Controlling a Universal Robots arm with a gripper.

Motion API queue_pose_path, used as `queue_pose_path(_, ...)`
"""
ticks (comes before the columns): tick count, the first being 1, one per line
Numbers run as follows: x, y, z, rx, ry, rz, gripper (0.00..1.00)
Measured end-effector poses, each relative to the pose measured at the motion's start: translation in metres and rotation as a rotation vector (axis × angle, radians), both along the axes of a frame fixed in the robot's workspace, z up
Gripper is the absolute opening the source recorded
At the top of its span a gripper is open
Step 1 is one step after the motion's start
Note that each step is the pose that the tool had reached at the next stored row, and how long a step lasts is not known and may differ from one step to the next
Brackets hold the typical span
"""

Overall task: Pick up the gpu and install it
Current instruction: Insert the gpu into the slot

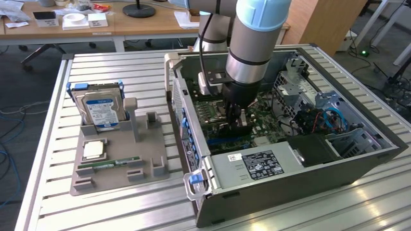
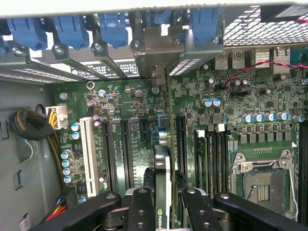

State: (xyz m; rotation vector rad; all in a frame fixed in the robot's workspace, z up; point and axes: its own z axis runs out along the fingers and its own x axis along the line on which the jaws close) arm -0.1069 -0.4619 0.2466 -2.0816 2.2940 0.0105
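Note:
Inside the open computer case (image 1: 359, 159), my gripper (image 1: 235, 115) reaches down over the green motherboard (image 1: 263, 126). It is shut on the gpu (image 1: 240, 127), a thin dark card held on edge. In the wrist view the gpu (image 2: 162, 161) runs edge-on between my two black fingers (image 2: 142, 207), which press on both of its sides. Its silvery bracket (image 2: 156, 50) stands against the case's rear slot openings. The card's lower edge lies along a long black expansion slot (image 2: 179, 144) on the motherboard (image 2: 240, 91); whether it is seated I cannot tell.
A grey parts holder (image 1: 122, 175) beside the case carries a hard drive (image 1: 99, 109), a processor chip (image 1: 94, 150) and a green RAM stick (image 1: 109, 164). In the case are the power supply (image 1: 257, 163), blue slot latches (image 2: 113, 29), a white slot (image 2: 89, 154), a cable bundle (image 2: 36, 127) and the processor socket (image 2: 264, 185).

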Motion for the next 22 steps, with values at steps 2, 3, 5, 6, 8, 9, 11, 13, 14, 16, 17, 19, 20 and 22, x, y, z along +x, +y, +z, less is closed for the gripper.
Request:
queue_pose_path(2,0.0000,0.0000,0.0000,0.0000,0.0000,0.000,0.27)
queue_pose_path(3,0.0000,0.0000,0.0000,0.0001,0.0000,0.000,0.27)
queue_pose_path(5,0.0000,0.0000,0.0000,0.0000,0.0000,0.000,0.27)
queue_pose_path(6,0.0000,0.0000,0.0000,0.0000,0.0000,0.000,0.27)
queue_pose_path(8,0.0000,0.0000,0.0000,0.0000,-0.0001,0.000,0.27)
queue_pose_path(9,0.0000,0.0000,0.0000,0.0000,0.0000,0.000,0.27)
queue_pose_path(11,0.0000,0.0000,0.0000,0.0000,-0.0001,0.000,0.27)
queue_pose_path(13,0.0000,0.0000,0.0000,0.0000,-0.0001,0.000,0.27)
queue_pose_path(14,0.0000,0.0000,0.0000,0.0000,0.0000,0.000,0.27)
queue_pose_path(16,0.0000,0.0000,-0.0001,-0.0002,0.0001,0.000,0.27)
queue_pose_path(17,0.0000,0.0000,-0.0003,-0.0002,0.0001,0.000,0.27)
queue_pose_path(19,0.0000,0.0000,-0.0005,-0.0002,0.0001,0.000,0.27)
queue_pose_path(20,0.0000,0.0000,-0.0006,-0.0002,0.0001,0.000,0.27)
queue_pose_path(22,-0.0001,0.0001,-0.0011,0.0011,-0.0004,0.000,0.27)
